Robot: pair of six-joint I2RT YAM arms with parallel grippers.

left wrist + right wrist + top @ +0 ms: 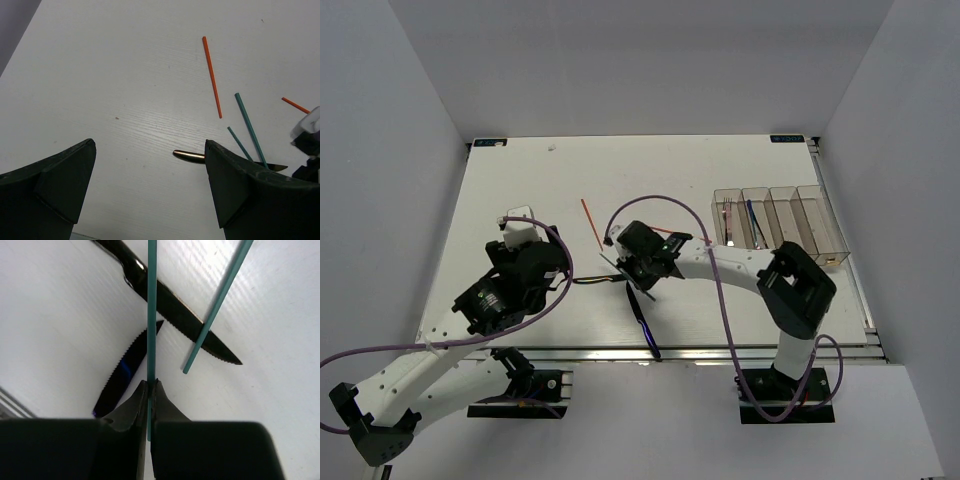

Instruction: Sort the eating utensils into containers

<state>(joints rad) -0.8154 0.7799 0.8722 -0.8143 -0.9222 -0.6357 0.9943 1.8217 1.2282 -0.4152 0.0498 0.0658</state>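
The right fingers [150, 385] are pressed together on a teal chopstick [151, 315], pinching it near one end, and the rest of the stick runs straight out ahead of them. Whether it is clear of the table [520, 170] cannot be told. The grip sits near the middle of the table, a little toward the near edge. Beneath that stick, in the right wrist view, lie a dark knife [175, 315] with a serrated blade and a blue knife [122, 372]. The blue knife's tip points at the dark blade and its body reaches back toward the near edge. A second teal chopstick [220, 300] lies across the dark knife's blade, beside the held one and angled away from it. The left fingers [150, 145] stand wide apart with nothing between them, over the table left of the middle. The yellowish handle end of the dark knife shows just past them, partly hidden behind one finger. Farther out a red chopstick [212, 77] lies on bare table, and another red chopstick [295, 105] lies well apart from it toward the right. The containers [783, 215], four clear bins in a row, stand by the right edge. Slim pieces lie in the two bins on the left, one of them blue.
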